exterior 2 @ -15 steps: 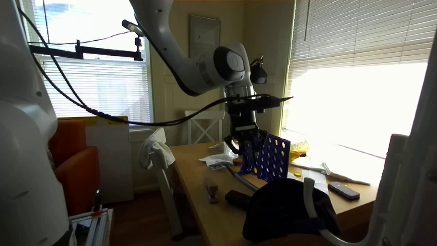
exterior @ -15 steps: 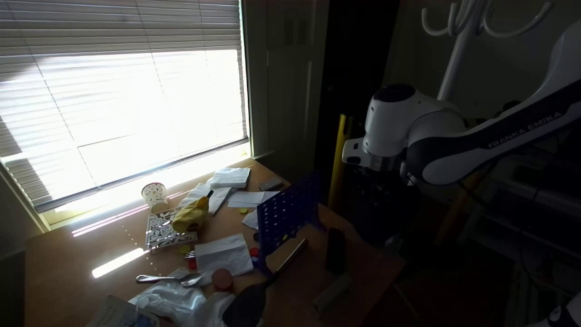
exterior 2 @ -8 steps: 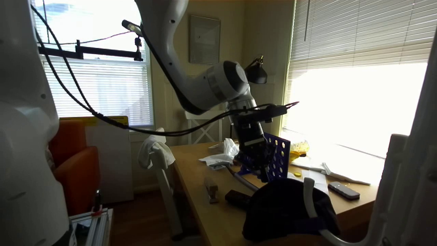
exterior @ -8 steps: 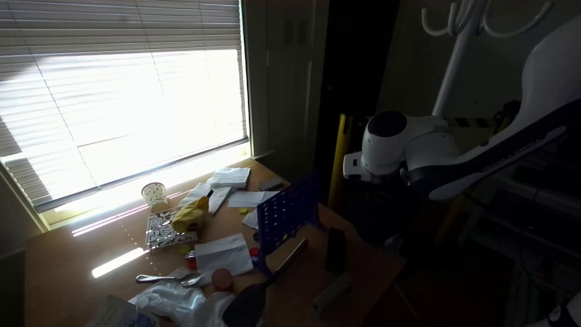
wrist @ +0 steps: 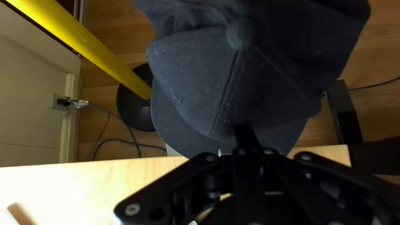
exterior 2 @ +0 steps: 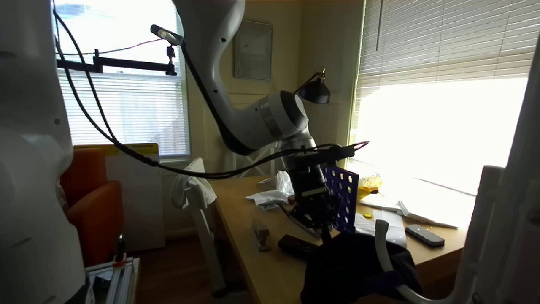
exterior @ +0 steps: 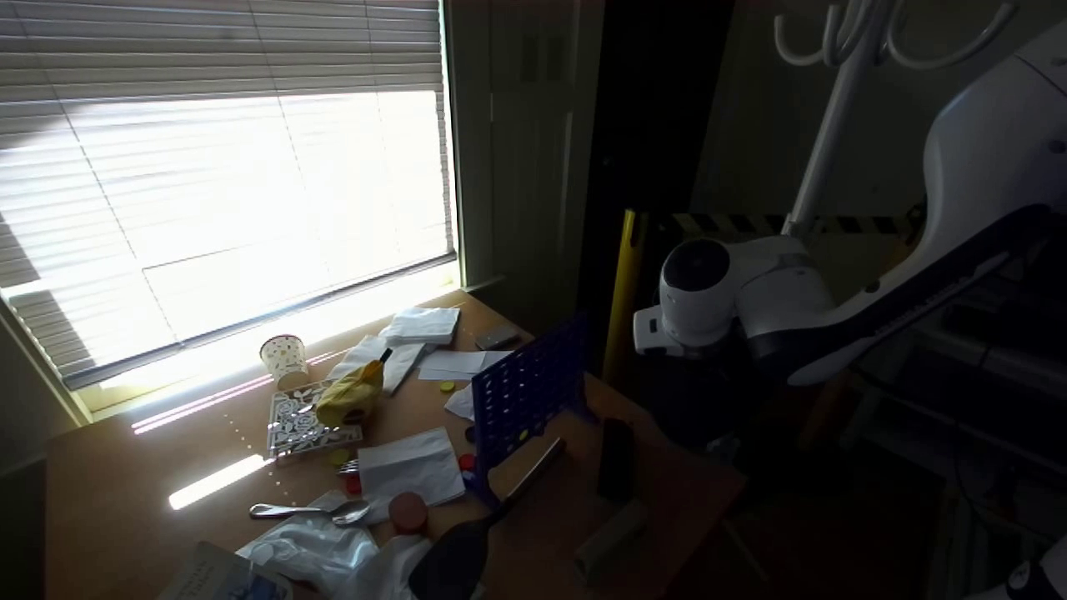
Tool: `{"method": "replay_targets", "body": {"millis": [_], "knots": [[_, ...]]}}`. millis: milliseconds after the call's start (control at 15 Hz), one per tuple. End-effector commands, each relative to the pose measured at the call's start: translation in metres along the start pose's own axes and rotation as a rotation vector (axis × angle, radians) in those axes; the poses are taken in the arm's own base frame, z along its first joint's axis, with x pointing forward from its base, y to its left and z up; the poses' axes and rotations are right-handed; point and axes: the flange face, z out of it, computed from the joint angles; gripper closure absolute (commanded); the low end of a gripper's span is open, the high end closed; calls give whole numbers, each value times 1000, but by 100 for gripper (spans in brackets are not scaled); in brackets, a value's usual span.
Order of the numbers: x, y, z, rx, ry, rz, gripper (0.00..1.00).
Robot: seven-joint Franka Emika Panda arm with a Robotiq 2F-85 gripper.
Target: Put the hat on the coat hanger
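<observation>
The navy baseball cap (wrist: 193, 72) hangs on a curved white hook (exterior 2: 382, 240) just past the edge of the wooden table (exterior 2: 280, 274), its top button facing the wrist camera and its brim overlapping the table's edge in the wrist view. The gripper (wrist: 246, 134) points down beside the table, fingers drawn together into one narrow tip over the front of the crown, near the brim. In an exterior view that tip seems to meet the cap, though black on black makes contact hard to confirm. The white coat stand (exterior: 829, 125) rises beyond the table, more hooks fanning out at its top. A yellow pole (wrist: 94, 51) stands near the table. On the table are a blue Connect Four grid (exterior: 529, 383), a black spatula (exterior: 454, 558) and a patterned paper cup (exterior: 285, 362).
</observation>
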Motion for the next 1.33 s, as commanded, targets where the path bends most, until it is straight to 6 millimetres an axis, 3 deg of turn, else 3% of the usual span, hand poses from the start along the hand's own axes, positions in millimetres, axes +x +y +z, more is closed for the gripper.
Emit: {"method": "replay_targets", "body": {"millis": [0,867,1067,1267], "knots": [[2,2,13,-25,-81,-8,97],[0,-1,32,-121,-187,36,98],[-2,8,15,-78,-118,92,98],[-16,22,-20,34,-50,189,96]]}}
